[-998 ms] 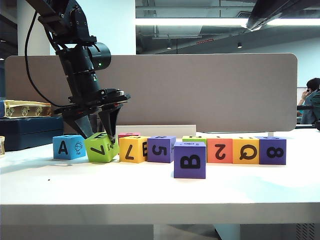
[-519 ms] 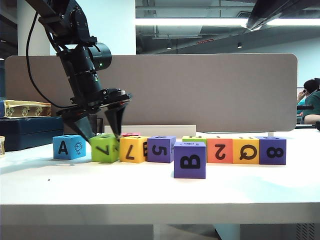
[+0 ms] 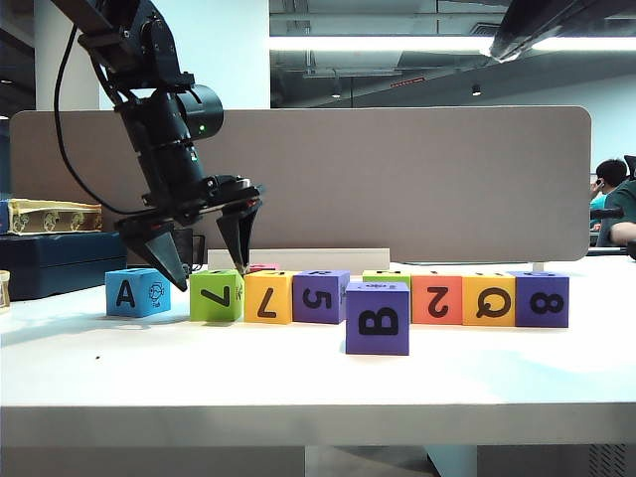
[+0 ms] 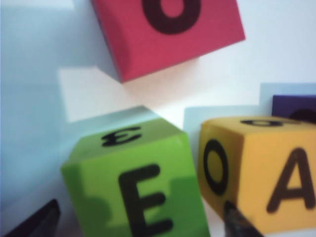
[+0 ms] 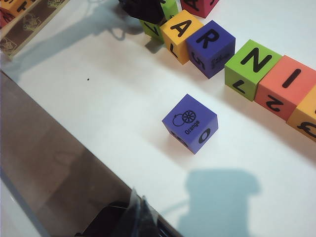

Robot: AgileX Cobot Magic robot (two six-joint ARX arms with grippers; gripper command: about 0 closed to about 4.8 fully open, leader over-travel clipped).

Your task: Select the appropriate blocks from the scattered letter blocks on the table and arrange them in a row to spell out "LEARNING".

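1. Seven letter blocks stood in a row on the table point(image 3: 298, 388), well back from its thick front edge: a lime green block point(image 3: 217, 295), a yellow block point(image 3: 268, 297), a purple block marked 5 point(image 3: 320, 296), a second green one point(image 3: 386, 277) largely hidden, an orange-red block point(image 3: 436, 298), a yellow block marked Q point(image 3: 488, 298) and a purple block marked 8 point(image 3: 542, 298).
2. The left gripper point(image 3: 204, 268) hung over the lime green block with its fingers spread, one tip to each side and clear of its top; nothing was pinched. In the left wrist view that block point(image 4: 136, 192) showed an E and sat just beside the yellow block point(image 4: 261, 173).
3. A blue block marked A point(image 3: 137, 291) sat apart at the row's left end.
4. The purple cube marked B point(image 3: 378, 318) stood alone in front of the row, with bare table on all sides.
5. A red block point(image 4: 168, 32) lay behind the row.
6. The grey-brown partition panel point(image 3: 417, 179) closed off the rear.
7. The right gripper point(image 5: 136, 219) hung back over the table's near edge; its fingers were pressed together with nothing between them.
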